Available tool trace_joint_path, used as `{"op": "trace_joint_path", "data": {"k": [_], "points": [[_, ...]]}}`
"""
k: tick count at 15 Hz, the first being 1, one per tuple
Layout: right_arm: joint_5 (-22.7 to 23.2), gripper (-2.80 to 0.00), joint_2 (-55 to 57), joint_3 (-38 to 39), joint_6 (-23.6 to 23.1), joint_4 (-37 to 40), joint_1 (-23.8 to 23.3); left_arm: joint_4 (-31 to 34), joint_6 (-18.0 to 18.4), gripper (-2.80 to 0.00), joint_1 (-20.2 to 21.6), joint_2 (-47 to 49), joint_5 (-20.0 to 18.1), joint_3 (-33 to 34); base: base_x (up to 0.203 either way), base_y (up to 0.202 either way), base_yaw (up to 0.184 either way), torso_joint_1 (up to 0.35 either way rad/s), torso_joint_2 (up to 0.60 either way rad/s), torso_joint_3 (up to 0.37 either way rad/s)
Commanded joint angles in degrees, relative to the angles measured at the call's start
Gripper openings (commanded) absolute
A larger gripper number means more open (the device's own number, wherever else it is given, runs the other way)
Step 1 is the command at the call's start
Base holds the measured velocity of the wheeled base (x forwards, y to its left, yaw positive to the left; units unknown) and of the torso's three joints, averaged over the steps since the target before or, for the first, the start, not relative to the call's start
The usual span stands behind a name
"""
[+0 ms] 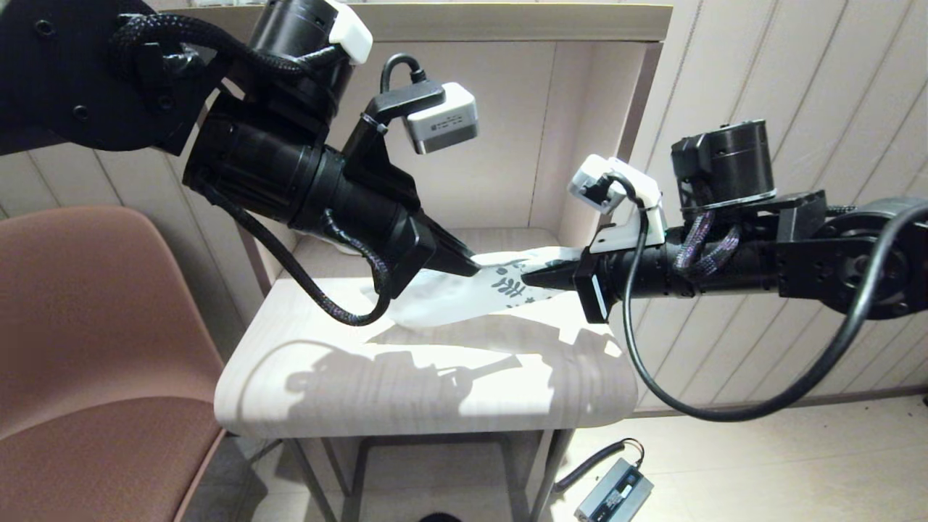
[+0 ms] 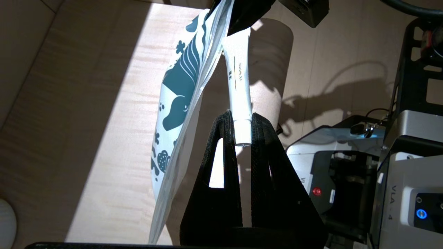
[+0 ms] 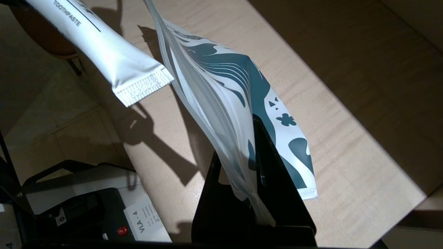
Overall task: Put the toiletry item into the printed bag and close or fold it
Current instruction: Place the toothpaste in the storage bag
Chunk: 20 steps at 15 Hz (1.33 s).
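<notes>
The toiletry item [image 2: 238,79] is a slim white toothpaste tube, and my left gripper [image 2: 240,116] is shut on its cap end. Its flat crimped end [image 3: 138,86] points toward the printed bag and hangs just beside the bag's edge, outside it. The printed bag [image 3: 221,79] is a white pouch with teal leaf prints. My right gripper [image 3: 238,145] is shut on one end of it and holds it up above the table. In the head view the left gripper [image 1: 471,264] and right gripper [image 1: 529,279] face each other closely, with the bag [image 1: 449,301] drooping between them.
The small light wooden table [image 1: 406,384] lies below both arms, inside an alcove with a back wall [image 1: 493,145]. A brown chair [image 1: 87,348] stands at the left. A grey device [image 1: 612,493] lies on the floor. A white rounded object [image 2: 5,221] sits on the table's far side.
</notes>
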Motion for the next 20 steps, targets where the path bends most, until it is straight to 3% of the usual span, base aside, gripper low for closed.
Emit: {"op": "trace_joint_path", "data": {"k": [1, 3, 18, 20], "points": [[0.16, -2.80, 0.01, 0.14, -0.09, -0.12, 0.11, -0.01, 0.63, -2.80, -0.01, 0.94, 0.01, -0.32, 0.000, 0.000, 0.000, 0.000, 0.00, 0.000], [0.16, -2.80, 0.01, 0.23, -0.18, -0.12, 0.11, -0.19, 1.14, -2.80, -0.01, 1.97, 1.74, -0.47, 0.000, 0.000, 0.000, 0.000, 0.00, 0.000], [0.16, -2.80, -0.34, 0.49, -0.18, -0.21, 1.59, -0.30, 1.40, -2.80, 3.72, 4.73, 2.06, -0.44, 0.000, 0.000, 0.000, 0.000, 0.00, 0.000], [0.16, -2.80, -0.59, 0.67, -0.18, -0.21, 2.22, -1.32, 1.40, -2.80, 3.68, 6.06, 3.61, -0.74, 0.000, 0.000, 0.000, 0.000, 0.00, 0.000]]}}
